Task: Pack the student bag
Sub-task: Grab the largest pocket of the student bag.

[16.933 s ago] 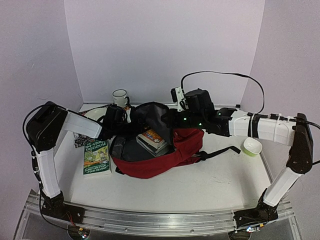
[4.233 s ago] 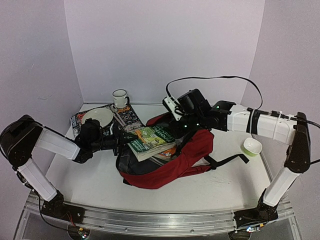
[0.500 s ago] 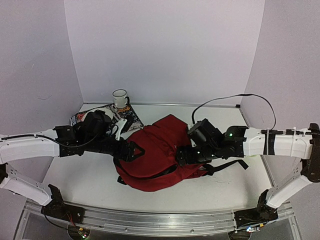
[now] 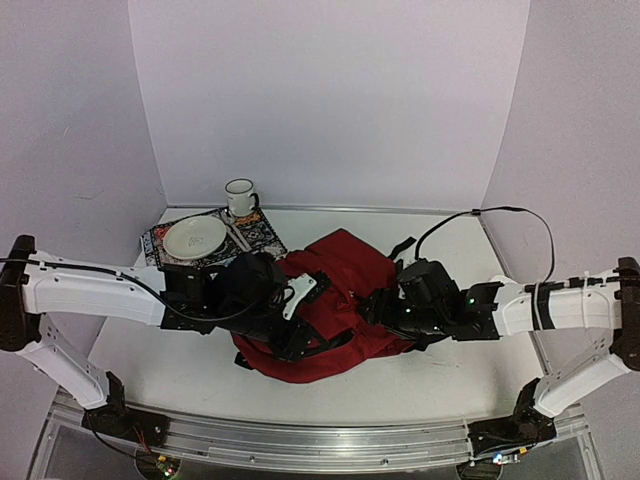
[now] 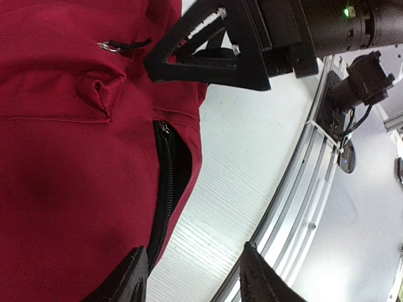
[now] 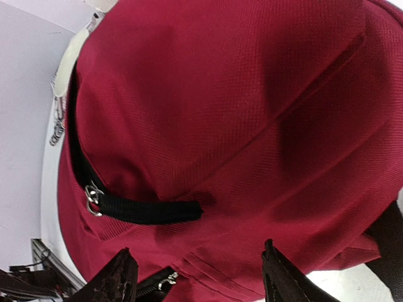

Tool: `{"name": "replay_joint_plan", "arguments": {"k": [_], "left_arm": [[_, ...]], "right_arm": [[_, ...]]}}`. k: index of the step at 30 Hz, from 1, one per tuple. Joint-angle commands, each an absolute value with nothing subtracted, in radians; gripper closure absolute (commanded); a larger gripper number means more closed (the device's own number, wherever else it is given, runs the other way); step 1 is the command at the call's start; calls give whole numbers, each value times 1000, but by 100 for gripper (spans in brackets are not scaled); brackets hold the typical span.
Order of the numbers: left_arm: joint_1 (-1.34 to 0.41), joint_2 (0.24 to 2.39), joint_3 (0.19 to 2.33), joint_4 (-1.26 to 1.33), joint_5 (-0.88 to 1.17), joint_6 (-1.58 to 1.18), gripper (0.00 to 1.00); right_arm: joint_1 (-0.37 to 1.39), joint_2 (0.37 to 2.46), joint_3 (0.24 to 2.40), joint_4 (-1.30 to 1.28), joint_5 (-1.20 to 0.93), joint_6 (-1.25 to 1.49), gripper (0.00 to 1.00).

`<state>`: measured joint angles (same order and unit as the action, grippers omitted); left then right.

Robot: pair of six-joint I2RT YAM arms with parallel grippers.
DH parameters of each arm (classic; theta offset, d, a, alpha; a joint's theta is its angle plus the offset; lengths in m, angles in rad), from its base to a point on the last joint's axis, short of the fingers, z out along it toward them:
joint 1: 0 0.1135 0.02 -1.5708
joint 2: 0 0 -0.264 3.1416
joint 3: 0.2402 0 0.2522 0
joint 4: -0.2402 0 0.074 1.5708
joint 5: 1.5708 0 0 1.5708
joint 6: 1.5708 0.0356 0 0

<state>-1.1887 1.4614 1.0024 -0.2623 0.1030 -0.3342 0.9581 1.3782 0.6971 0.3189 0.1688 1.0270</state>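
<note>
Currently left gripper [image 5: 192,270] spread at zipper [image 5: 165,189] edge of student bag [image 5: 63,157]; right gripper [image 6: 198,277] spread over fabric.

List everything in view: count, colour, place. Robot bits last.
bag: 1, dark red with black straps and zips, mid-table between the arms
plate: 1, white, far left, on the mat
mat: 1, multicoloured pattern (may be a book), far left, under the plate
mug: 1, white with dark rim, far edge, behind the plate
table: 1, white, under everything
cable: 1, black, looping above the right arm
left arm: 1, white and black, reaching in from the left
right arm: 1, white and black, reaching in from the right
left tool: 1, black, jaws apart, at the bag's zip edge
right tool: 1, black, jaws apart, over the bag's red fabric
</note>
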Motion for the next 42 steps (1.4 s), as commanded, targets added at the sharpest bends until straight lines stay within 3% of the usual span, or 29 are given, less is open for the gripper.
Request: {"name": "replay_joint_plan", "arguments": {"k": [1,11,18,27,42], "left_arm": [[-1197,1515,1076,-243,78,-307,56],[-1229,1631,1150,-229,34,-273,78],[-1233,1693,1189,-219,-35,-255,86],[-1233,1771,1191,-219,-127,-244,90],[-1291,1825,1182,-85,64,-285,88]], "right_arm": [[953,1410,661,437,182,1099,33],[953,1443,619,520,174,1118,33],[952,1475,605,577,152,1127,35],[954,1517,611,626,115,1124,36],[954,1440,572,600,102,1105,36]]}}
